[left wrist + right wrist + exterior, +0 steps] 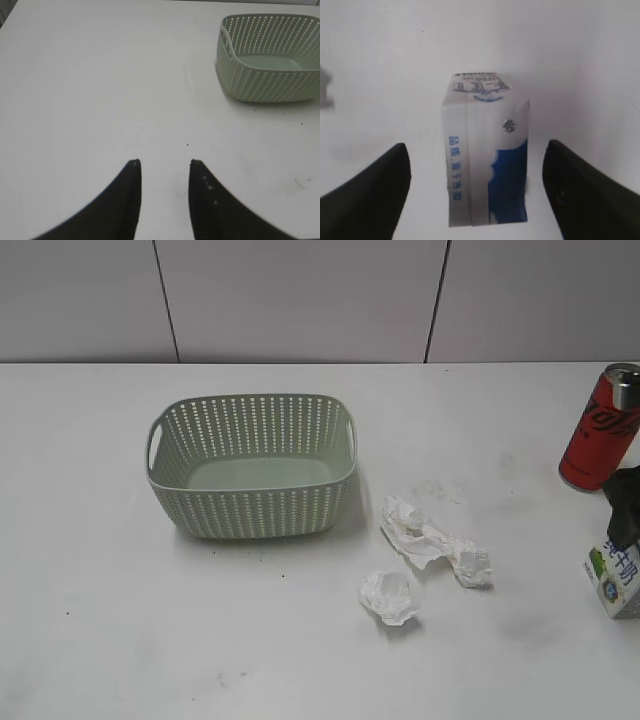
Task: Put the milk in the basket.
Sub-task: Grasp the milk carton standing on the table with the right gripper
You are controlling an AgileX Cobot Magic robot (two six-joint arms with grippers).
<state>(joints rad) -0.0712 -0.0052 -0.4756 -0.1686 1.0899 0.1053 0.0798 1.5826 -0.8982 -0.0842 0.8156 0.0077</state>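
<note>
Right gripper spread wide around milk, not touching, left gripper slightly parted, empty

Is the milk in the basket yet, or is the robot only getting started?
Only getting started. Nothing is done yet: the basket is empty and the milk stands upright on the table at the right, near the red can. In hand: the right gripper is open with a finger on each side of the milk, not touching it. Left to do: grip, lift, carry it across and put it in. The left gripper is open, holding nothing.
</note>
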